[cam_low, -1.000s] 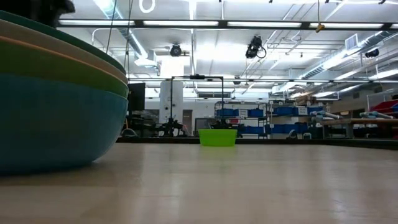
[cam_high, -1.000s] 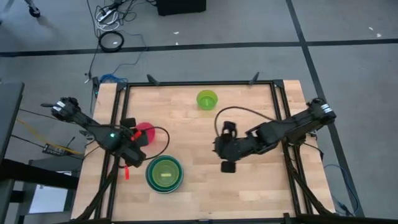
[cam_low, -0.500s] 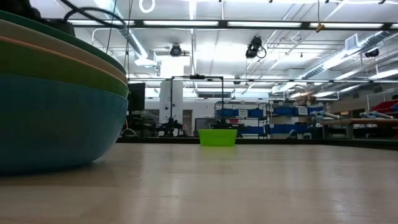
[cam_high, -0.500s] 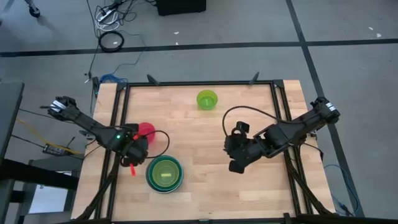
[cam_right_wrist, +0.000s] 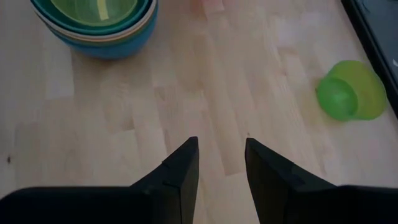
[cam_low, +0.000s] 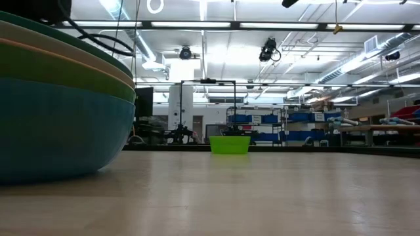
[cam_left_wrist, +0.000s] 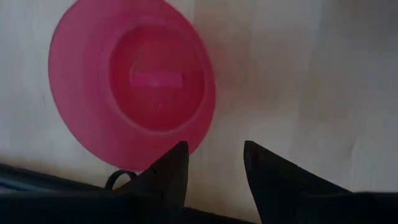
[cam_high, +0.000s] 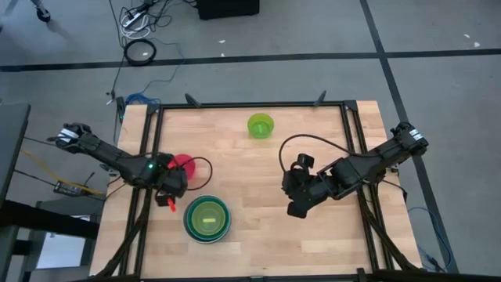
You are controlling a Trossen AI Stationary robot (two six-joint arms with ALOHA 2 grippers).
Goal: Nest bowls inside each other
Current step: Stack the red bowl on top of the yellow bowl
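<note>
The pink-red bowl (cam_left_wrist: 132, 79) lay mouth-up on the wooden surface (cam_high: 250, 180) near its left edge, just behind the stack of nested bowls (cam_high: 207, 218), which sat toward the front and showed a lime-green bowl innermost inside teal and blue rims. The left gripper (cam_left_wrist: 214, 163) hung directly over the pink-red bowl's rim with its jaws open and empty, one finger over the rim's edge and the other over bare wood outside it.

We judged the step in hand to be picking up this bowl for the stack. To do it well, we would have needed one finger to go inside the wall and the other outside, so that the jaws closed across the rim rather than pushing the bowl along the wood. A shallow pinch on thin plastic could slip, so we would have wanted a deep bite before lifting.

A small lime green bowl (cam_high: 261, 125) stood alone near the back edge, well apart from everything else. The right gripper (cam_right_wrist: 221, 163) waited over open wood at centre-right, its jaws parted and holding nothing.
</note>
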